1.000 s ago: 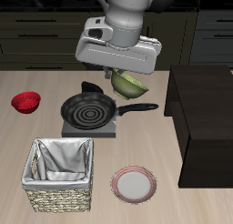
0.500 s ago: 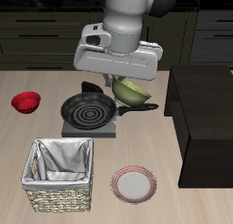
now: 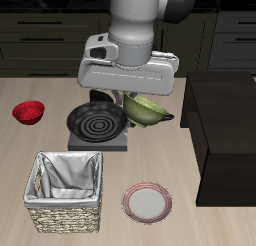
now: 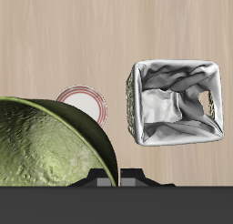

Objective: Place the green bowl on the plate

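The green bowl (image 3: 146, 109) hangs tilted in my gripper (image 3: 133, 98), in the air over the handle of the frying pan. In the wrist view the bowl (image 4: 45, 146) fills the near field, with its pale speckled inside showing. My gripper is shut on the bowl's rim; its fingers are mostly hidden by the hand and the bowl. The plate (image 3: 146, 201), white-grey with a pinkish-red rim, lies near the table's front edge, well in front of the bowl. It shows partly behind the bowl in the wrist view (image 4: 88, 105).
A black frying pan (image 3: 95, 120) with a spiral pattern sits on a grey stove block. A wicker basket (image 3: 66, 191) with white cloth lining stands beside the plate, also in the wrist view (image 4: 176, 103). A red bowl (image 3: 28, 112) lies farther off. A dark cabinet (image 3: 228, 135) bounds the table's side.
My gripper has carried the green bowl toward the table's front edge and a little lower, from behind the pan to over the pan's handle.
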You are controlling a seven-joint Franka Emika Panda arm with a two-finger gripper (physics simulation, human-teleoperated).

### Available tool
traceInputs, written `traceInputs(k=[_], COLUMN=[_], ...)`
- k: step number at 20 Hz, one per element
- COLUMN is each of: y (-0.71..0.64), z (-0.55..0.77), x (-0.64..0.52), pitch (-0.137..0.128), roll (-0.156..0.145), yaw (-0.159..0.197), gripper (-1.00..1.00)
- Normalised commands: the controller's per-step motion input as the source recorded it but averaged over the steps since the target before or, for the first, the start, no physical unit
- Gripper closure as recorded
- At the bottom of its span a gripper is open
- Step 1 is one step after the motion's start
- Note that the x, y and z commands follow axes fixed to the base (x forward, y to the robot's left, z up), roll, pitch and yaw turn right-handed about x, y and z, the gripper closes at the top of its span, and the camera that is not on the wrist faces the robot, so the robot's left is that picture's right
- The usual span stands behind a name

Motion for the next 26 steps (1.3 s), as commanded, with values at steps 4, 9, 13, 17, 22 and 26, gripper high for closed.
traceInputs(k=[4, 9, 13, 17, 22, 26], y=[0.06, 0.23, 0.22, 0.02, 0.07, 0.13], z=[0.02, 0.05, 0.15, 0.08, -0.18, -0.28], x=[0.10, 0.13, 0.10, 0.14, 0.07, 0.05], pitch=[-0.005, -0.012, -0.043, -0.028, 0.038, 0.040], roll=[0.014, 0.073, 0.061, 0.005, 0.023, 0.035], yaw=[-0.001, 0.010, 0.034, 0.000, -0.018, 0.004], gripper=[1.00, 1.00, 1.00, 1.00, 1.00, 1.00])
